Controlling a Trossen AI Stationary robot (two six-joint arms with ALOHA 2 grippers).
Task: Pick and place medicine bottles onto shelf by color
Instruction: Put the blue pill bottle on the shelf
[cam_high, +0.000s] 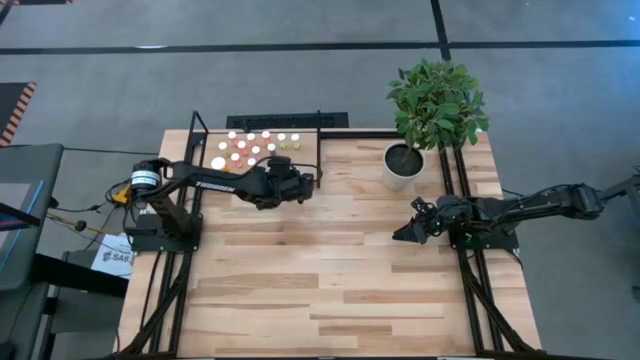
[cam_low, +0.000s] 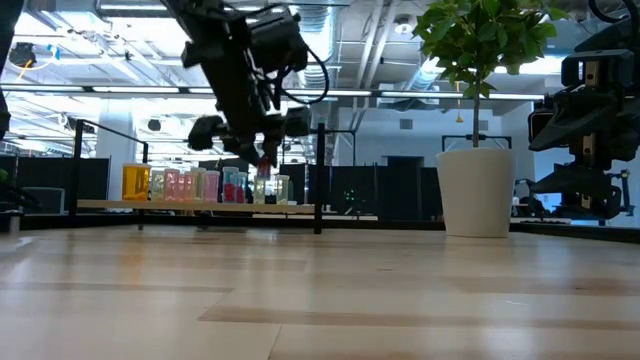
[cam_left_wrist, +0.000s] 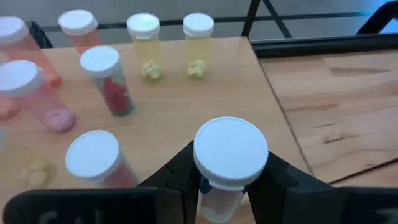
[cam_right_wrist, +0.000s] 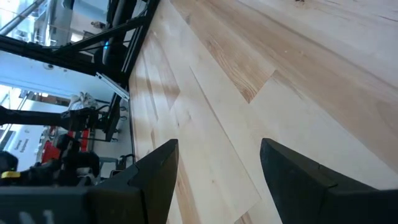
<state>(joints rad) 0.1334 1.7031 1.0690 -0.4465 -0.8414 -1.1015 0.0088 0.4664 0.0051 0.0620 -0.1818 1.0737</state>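
Observation:
The shelf (cam_high: 300, 152), a light-wood board in a black rod frame, stands at the table's far left. Several white-capped medicine bottles (cam_high: 250, 148) stand on it: red and orange ones (cam_left_wrist: 109, 84) and two yellow ones (cam_left_wrist: 144, 48) in the left wrist view. My left gripper (cam_left_wrist: 229, 177) is at the shelf's right end (cam_high: 303, 182), shut on one more white-capped bottle (cam_left_wrist: 230, 152) with a pale, clear body. My right gripper (cam_high: 405, 232) waits open over the table's right side, with nothing between its fingers (cam_right_wrist: 217, 180). My left gripper pinches the bottle's body just under the white cap (cam_left_wrist: 214, 198), one dark finger (cam_left_wrist: 177, 171) on either side. The fingers slant down toward the shelf board (cam_left_wrist: 186, 106). The bottle stands upright in the hold, cap up; its body shows below the cap, between the fingers.
A white plant pot (cam_high: 402, 165) with a leafy green plant (cam_high: 438, 100) stands at the far right, between the two arms' sides. The shelf's black uprights (cam_low: 320, 180) rise at its corners. Bare plank tabletop (cam_high: 320, 270) spreads across the middle and near side.

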